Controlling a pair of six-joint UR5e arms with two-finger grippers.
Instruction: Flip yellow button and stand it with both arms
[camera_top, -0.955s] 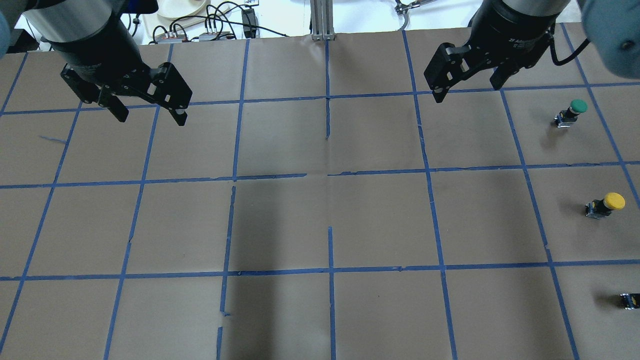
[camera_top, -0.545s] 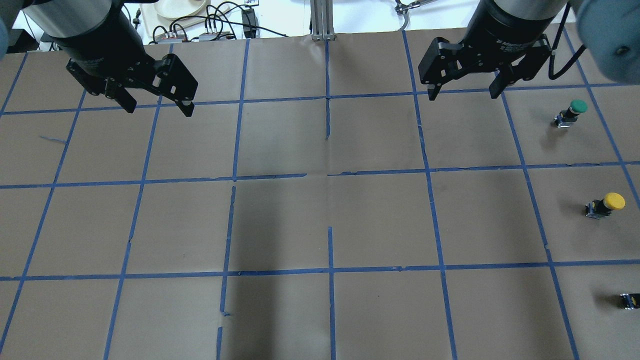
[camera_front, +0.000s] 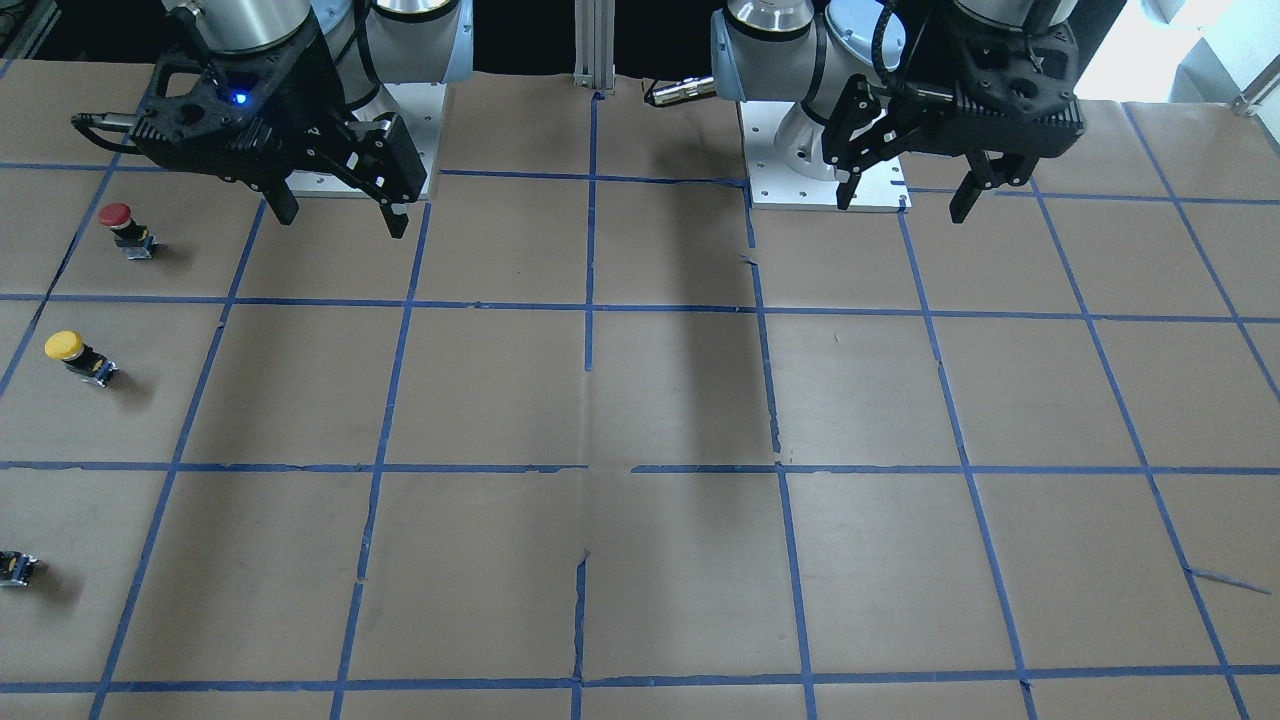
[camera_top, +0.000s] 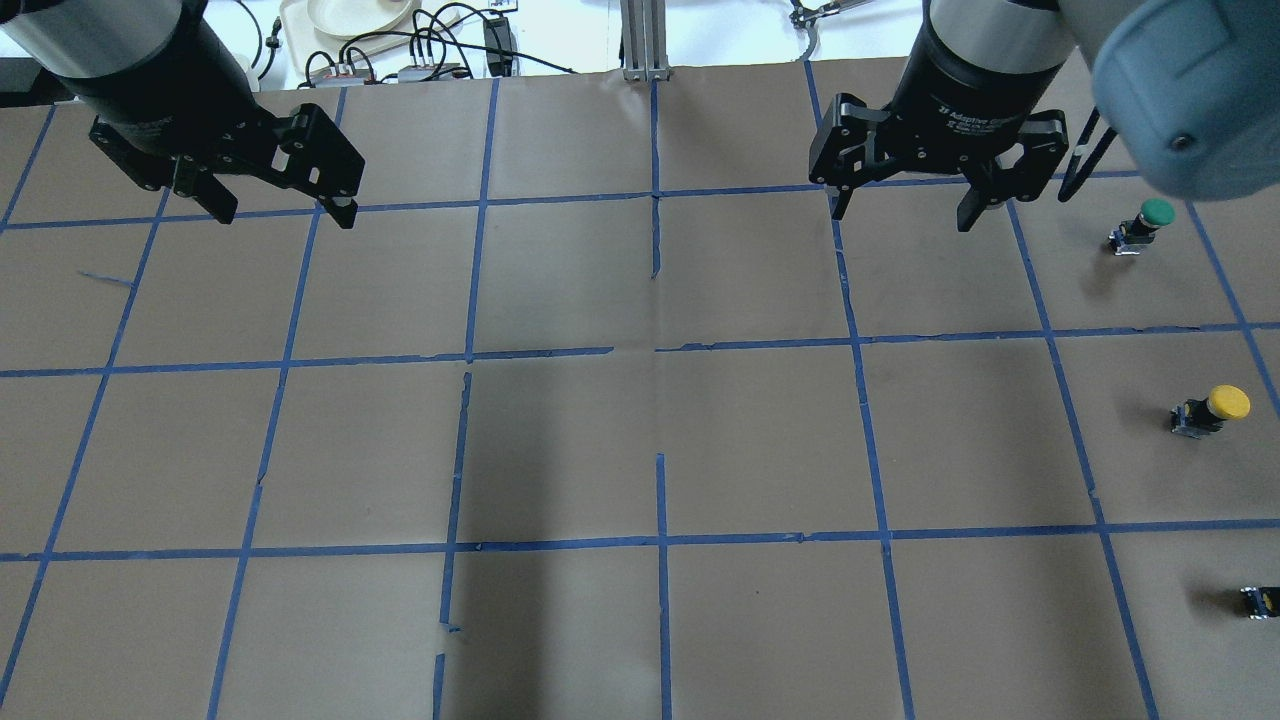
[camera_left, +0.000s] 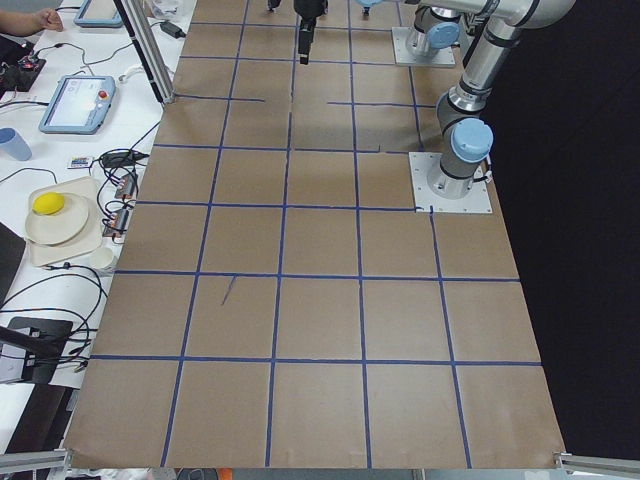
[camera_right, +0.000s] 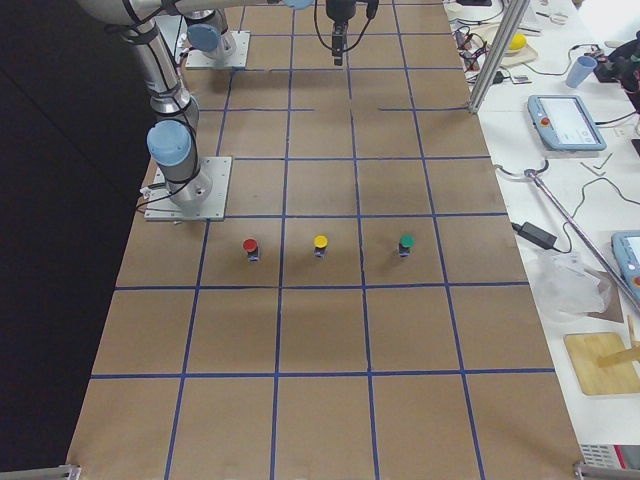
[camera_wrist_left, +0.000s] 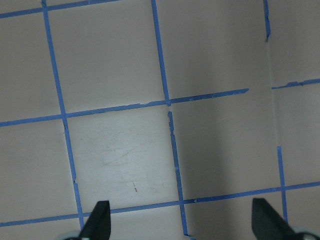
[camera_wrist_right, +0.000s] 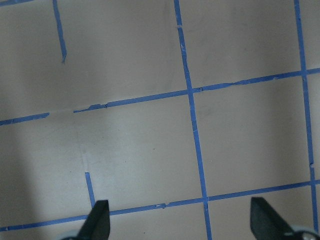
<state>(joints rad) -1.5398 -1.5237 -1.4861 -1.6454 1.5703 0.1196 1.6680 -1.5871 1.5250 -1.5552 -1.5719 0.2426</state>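
The left pincer (camera_top: 285, 217) and right pincer (camera_top: 901, 217) gape empty. The yellow button (camera_top: 1212, 408) sits at three o'clock; the overhead view misses the red button (camera_front: 124, 229).

You're working in a robotics lab: the table (camera_right: 320, 330) is papered brown and gridded in blue tape (camera_top: 662, 540), a base plate (camera_right: 195, 190) is bolted near one edge, and beyond the opposite edge a white bench (camera_right: 600, 200) carries teach pendants (camera_right: 565, 120) (and a dish (camera_left: 60, 222)).

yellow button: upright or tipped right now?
Upright, cap up. In the right side view the yellow button shows its cap straight above its dark body, with nothing touching it.
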